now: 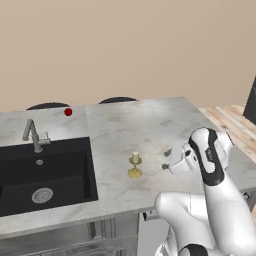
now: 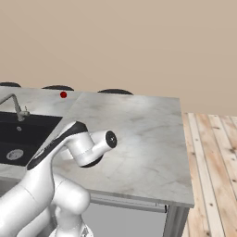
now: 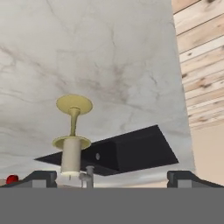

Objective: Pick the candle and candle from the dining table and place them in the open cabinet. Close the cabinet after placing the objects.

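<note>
I see the candle (image 1: 135,164) standing upright right of the sink (image 1: 45,175), my gripper (image 1: 164,159) open beside it; hand view adds the stem's gold foot (image 3: 74,104).

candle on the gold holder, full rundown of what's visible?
The candle is a short cream cylinder seated in a slim gold stemmed holder with a round foot and small cup. It stands upright on the marbled dining table, right of the black sink. Nothing touches it but the tabletop. The open gripper points at it from the right, short of contact.

Candle (image 1: 135,164) on marbled dining table (image 1: 150,125)
</note>
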You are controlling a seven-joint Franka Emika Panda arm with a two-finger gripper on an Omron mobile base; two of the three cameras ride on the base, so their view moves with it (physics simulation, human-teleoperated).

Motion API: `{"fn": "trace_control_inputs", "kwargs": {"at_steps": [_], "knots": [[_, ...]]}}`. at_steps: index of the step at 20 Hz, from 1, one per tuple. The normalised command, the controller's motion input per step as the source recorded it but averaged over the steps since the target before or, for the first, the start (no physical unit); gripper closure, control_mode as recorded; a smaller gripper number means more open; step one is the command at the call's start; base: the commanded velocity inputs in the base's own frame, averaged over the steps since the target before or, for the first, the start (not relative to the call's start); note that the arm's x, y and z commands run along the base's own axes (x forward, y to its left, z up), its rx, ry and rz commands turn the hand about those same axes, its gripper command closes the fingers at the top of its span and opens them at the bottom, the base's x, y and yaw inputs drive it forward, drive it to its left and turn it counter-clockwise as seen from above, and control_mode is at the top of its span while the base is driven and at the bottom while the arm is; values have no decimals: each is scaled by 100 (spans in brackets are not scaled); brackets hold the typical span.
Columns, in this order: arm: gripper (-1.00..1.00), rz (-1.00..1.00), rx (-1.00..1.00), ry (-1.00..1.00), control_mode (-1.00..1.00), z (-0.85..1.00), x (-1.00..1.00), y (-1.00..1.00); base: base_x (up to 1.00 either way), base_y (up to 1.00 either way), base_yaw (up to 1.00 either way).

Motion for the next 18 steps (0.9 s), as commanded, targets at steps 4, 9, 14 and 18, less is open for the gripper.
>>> {"fn": "trace_control_inputs", "kwargs": {"at_steps": [4, 9, 14, 18], "knots": [[-100, 0, 0, 0, -100, -23, 21, 1, 0, 0, 0], [-100, 0, 0, 0, -100, -23, 20, 3, 0, 0, 0], [-100, 0, 0, 0, -100, -19, 22, 5, 0, 0, 0], [-100, 0, 0, 0, -100, -17, 29, 7, 0, 0, 0]]}}
